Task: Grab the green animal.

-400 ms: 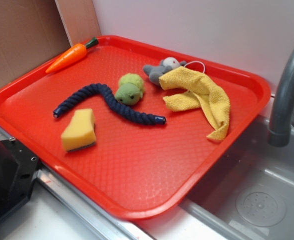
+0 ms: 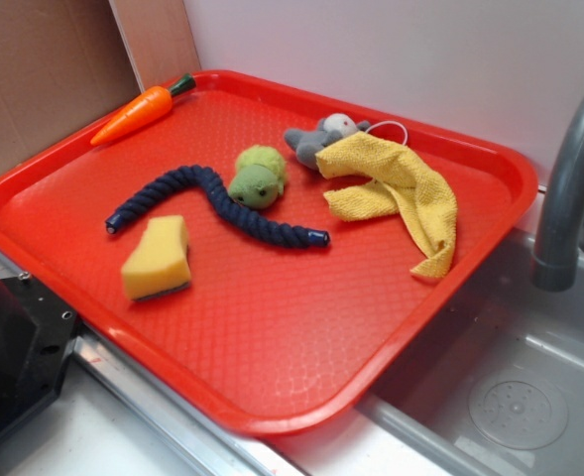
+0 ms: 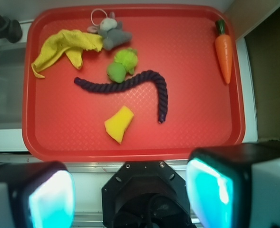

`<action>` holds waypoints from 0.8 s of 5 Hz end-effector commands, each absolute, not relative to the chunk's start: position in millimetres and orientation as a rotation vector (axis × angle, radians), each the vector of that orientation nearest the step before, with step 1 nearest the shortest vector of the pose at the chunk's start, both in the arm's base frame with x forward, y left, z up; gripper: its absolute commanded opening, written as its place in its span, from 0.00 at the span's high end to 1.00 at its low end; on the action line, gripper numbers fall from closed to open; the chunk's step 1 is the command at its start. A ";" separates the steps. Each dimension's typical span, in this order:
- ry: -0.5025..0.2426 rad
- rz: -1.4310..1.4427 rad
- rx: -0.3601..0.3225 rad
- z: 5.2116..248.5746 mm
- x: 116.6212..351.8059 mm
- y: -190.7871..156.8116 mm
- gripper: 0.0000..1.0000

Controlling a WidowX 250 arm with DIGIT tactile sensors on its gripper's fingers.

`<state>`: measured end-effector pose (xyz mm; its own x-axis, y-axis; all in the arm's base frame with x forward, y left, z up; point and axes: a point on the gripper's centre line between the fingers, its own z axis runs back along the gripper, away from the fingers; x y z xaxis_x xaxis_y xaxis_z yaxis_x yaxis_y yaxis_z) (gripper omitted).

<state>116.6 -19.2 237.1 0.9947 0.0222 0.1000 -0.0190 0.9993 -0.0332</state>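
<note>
Hovering high above tray [image 3: 135, 153], pincer [image 3: 130, 194] spread wide, green animal [image 3: 122, 65] untouched

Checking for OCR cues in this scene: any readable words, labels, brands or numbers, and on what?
None can be read in either view.
The red tray, green animal, grey plush, yellow cloth, sponge, rope and carrot show no print.
The gripper shows none.
The faucet shows none either.

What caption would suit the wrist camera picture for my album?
Open gripper hangs short of a red tray holding the green animal, rope, sponge, carrot.
</note>
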 end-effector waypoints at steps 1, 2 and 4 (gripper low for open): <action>-0.162 0.511 0.013 173.4 159.4 -5.7 0.00; -0.224 0.684 0.064 152.9 195.2 -8.5 0.00; -0.288 0.703 0.056 132.9 223.3 -11.7 0.00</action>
